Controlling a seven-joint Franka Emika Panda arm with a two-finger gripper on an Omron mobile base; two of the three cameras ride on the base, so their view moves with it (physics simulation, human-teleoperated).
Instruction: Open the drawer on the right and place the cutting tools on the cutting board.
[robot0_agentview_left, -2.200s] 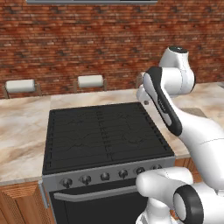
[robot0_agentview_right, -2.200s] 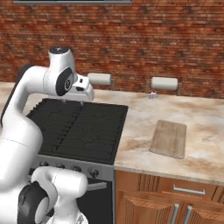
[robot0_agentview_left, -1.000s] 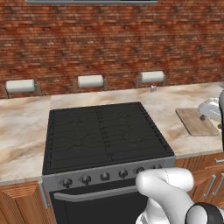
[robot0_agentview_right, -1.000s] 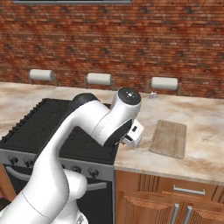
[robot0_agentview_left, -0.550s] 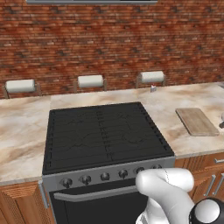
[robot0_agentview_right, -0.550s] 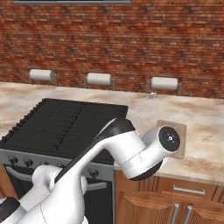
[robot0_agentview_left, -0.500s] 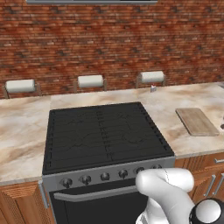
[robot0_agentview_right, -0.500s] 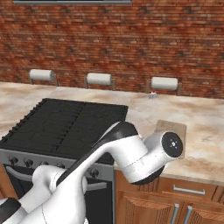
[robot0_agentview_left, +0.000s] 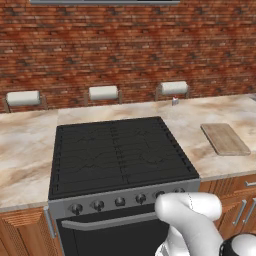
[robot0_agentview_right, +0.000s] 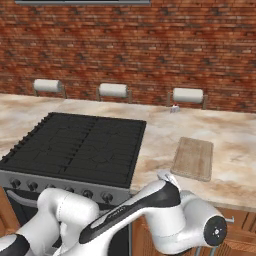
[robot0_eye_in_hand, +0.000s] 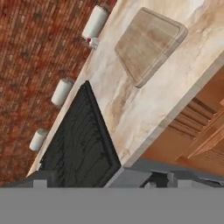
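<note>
The cutting board (robot0_agentview_right: 193, 158) looks like pale, matt wood with straight grain and smooth rounded corners. The counter (robot0_agentview_left: 27, 150) under it reads as polished beige marble with brownish veining. The stove top (robot0_agentview_left: 117, 154) is dull black, ribbed metal, fronted by a brushed grey panel (robot0_agentview_left: 125, 199). The cabinet fronts (robot0_eye_in_hand: 205, 131) show warm orange-brown wood grain with a soft sheen. The wall (robot0_agentview_right: 125, 45) behind is rough red brick with pale mortar.
</note>
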